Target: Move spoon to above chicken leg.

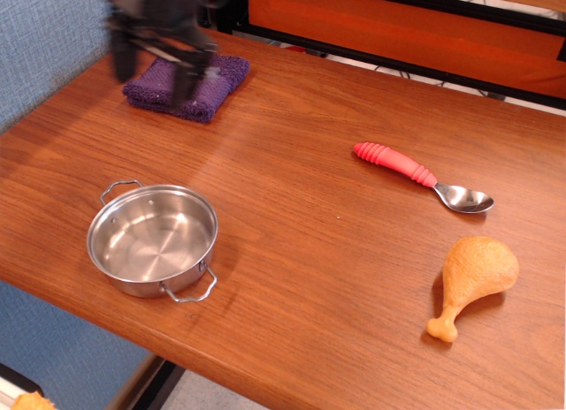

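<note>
The spoon point(421, 176) lies flat on the wooden table point(301, 251) at the right, its red ribbed handle pointing up-left and its silver bowl to the lower right. The golden-orange chicken leg point(471, 279) lies below it near the right front, bone tip toward the front edge. My gripper point(186, 87) is a dark motion-blurred shape at the far left, above the purple cloth, far from the spoon. The blur hides how the jaws stand. It holds nothing that I can see.
A folded purple cloth point(212, 90) lies at the back left, partly behind the gripper. A small steel pot point(152, 239) with two handles stands at the front left near the table edge. A blue wall runs along the left side.
</note>
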Motion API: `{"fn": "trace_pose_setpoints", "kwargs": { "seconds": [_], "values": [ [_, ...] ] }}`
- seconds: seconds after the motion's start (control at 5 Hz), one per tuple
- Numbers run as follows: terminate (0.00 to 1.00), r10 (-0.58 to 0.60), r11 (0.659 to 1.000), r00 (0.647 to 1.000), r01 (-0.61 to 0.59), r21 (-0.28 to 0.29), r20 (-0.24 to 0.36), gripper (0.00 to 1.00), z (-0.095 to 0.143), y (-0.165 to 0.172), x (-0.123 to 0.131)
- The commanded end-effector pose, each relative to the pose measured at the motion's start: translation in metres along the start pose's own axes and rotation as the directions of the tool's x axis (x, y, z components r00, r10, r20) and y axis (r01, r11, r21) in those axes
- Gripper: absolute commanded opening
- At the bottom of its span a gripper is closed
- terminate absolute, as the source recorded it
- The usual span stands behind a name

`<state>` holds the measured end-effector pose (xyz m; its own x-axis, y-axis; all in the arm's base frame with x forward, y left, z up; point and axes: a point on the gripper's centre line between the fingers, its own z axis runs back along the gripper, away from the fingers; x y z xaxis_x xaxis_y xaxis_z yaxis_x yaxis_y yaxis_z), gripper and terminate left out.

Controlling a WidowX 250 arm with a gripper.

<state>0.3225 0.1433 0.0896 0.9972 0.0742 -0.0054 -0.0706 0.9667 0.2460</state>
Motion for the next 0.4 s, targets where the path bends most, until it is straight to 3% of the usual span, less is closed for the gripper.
{"fn": "trace_pose_setpoints", "kwargs": {
  "seconds": [0.0,0.2],
  "values": [
    [0.0,0.002,0.986,0.991,0.021,-0.168,0.134,1.0,-0.0135,0.0276,-0.0395],
    [0.0,-0.048,0.985,0.99,0.069,-0.158,0.134,1.0,-0.0197,0.0361,-0.0382]
  ]
}}
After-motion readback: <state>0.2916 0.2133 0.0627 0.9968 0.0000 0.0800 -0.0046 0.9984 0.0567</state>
